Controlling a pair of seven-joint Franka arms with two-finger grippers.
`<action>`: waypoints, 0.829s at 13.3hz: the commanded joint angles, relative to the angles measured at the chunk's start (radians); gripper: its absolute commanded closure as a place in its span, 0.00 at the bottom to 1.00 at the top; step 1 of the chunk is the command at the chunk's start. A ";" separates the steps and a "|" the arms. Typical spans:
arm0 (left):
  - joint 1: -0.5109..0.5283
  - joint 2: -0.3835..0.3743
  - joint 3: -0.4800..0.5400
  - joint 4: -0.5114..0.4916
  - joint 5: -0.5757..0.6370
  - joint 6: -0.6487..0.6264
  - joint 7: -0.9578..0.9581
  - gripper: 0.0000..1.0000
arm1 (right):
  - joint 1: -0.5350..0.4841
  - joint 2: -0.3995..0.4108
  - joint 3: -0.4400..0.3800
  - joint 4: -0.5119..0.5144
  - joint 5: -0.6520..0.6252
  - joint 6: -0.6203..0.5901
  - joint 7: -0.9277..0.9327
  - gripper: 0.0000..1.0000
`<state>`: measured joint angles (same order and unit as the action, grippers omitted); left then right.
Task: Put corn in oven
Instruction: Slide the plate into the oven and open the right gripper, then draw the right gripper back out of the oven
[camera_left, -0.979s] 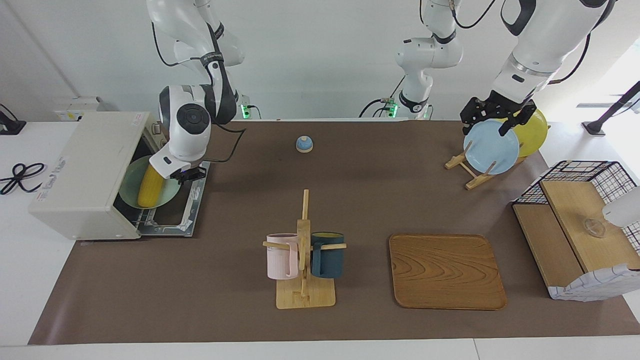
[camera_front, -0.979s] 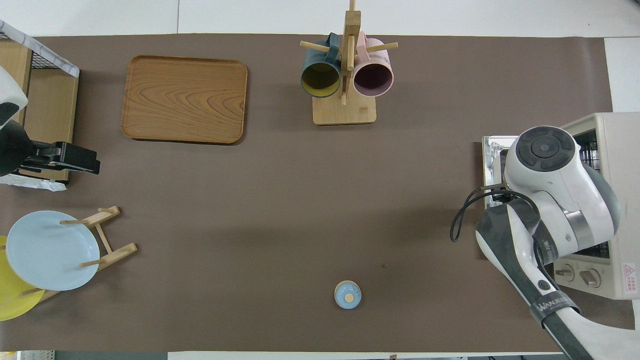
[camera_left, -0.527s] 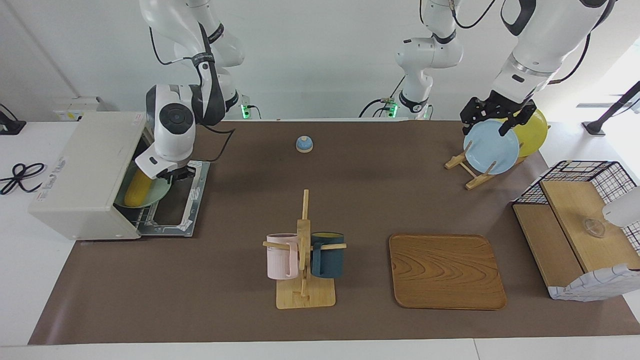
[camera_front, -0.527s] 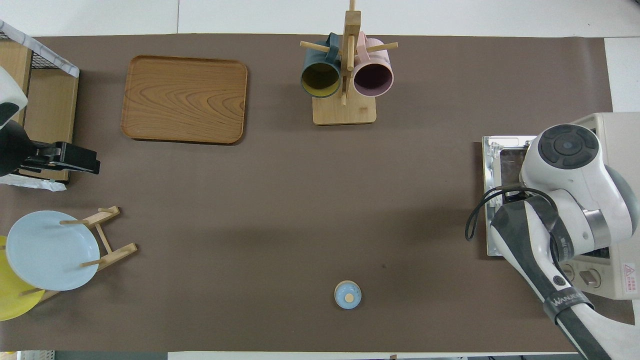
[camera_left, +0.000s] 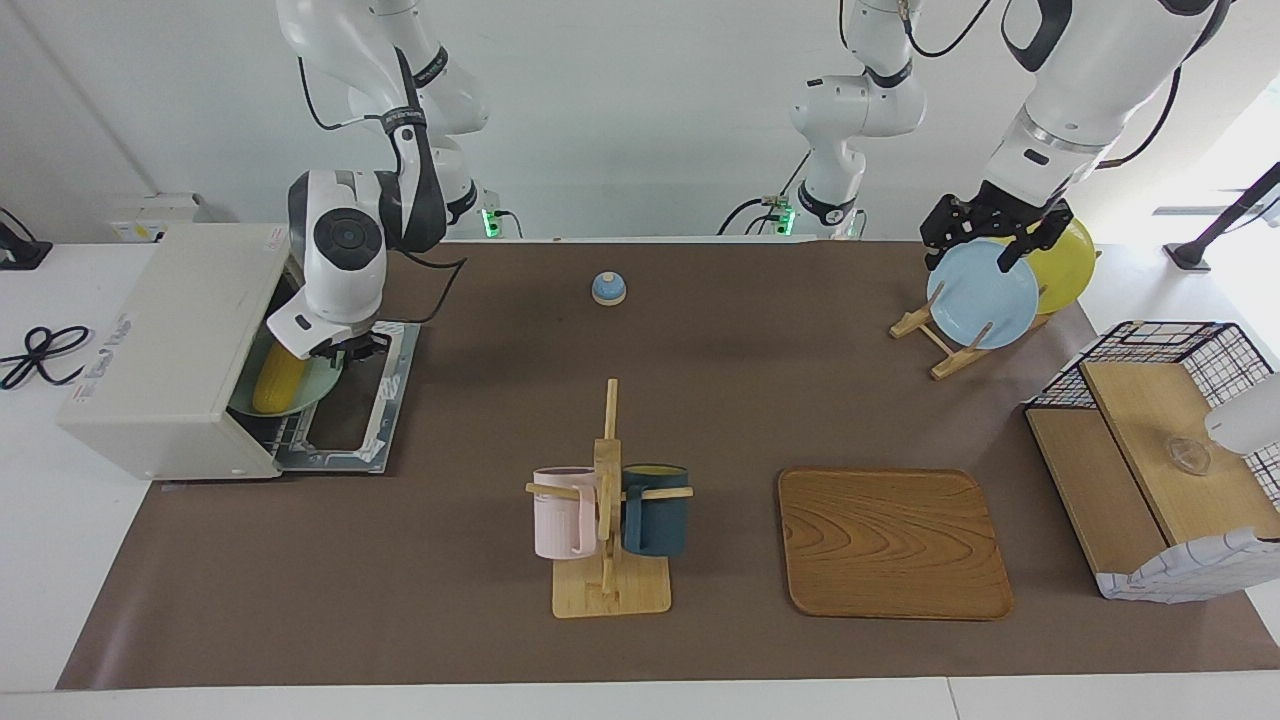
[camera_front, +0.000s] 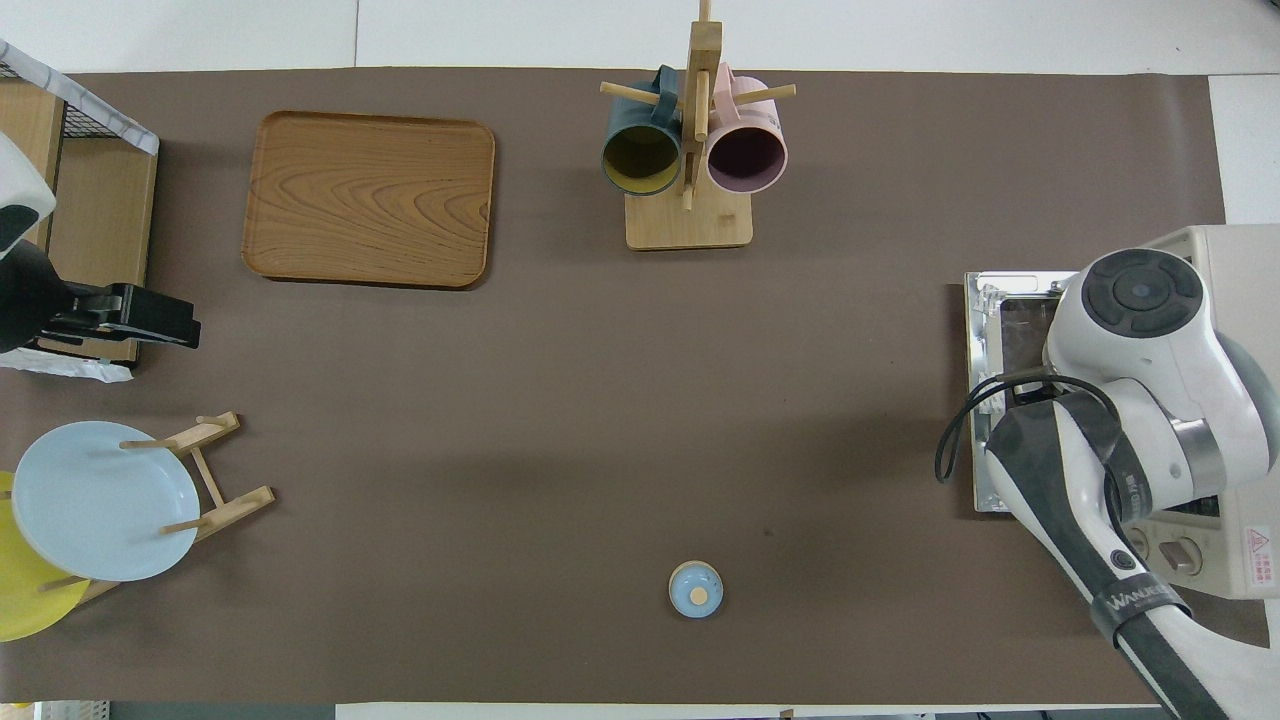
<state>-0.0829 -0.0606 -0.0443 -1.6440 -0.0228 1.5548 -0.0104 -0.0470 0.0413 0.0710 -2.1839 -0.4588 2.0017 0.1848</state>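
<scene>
1. A table (camera_left: 700, 640) covered by a brown mat is shown before a white wall.
2. The oven (camera_left: 170, 345) is placed at the right arm's end, its door (camera_left: 350, 415) folded down flat.
3. The corn (camera_left: 278, 380) is seen on a pale green plate (camera_left: 318, 385) in the oven mouth.
4. The right gripper (camera_left: 345, 347) is held at the plate's rim; whether its fingers are parted cannot be told.
5. The left gripper (camera_left: 985, 235) is poised over a blue plate (camera_left: 982, 295) in the rack at the left arm's end; its fingers are fully open.

The corn (camera_left: 279, 381) lies on a green plate (camera_left: 318, 388) inside the open oven (camera_left: 170, 345), with the right gripper (camera_left: 345, 349) at its 2 o'clock end.
</scene>
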 joint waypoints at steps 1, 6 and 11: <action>0.018 -0.002 -0.014 0.001 0.018 -0.007 0.009 0.00 | -0.047 -0.024 0.012 -0.017 -0.017 0.011 -0.056 0.85; 0.018 -0.002 -0.014 0.001 0.018 -0.007 0.009 0.00 | -0.042 -0.014 0.013 0.012 -0.003 0.012 -0.056 0.82; 0.018 -0.001 -0.014 0.001 0.018 -0.007 0.009 0.00 | -0.030 -0.009 0.015 0.022 0.034 0.006 -0.044 0.81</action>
<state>-0.0829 -0.0606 -0.0443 -1.6440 -0.0228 1.5548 -0.0104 -0.0707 0.0385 0.0789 -2.1690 -0.4506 2.0059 0.1538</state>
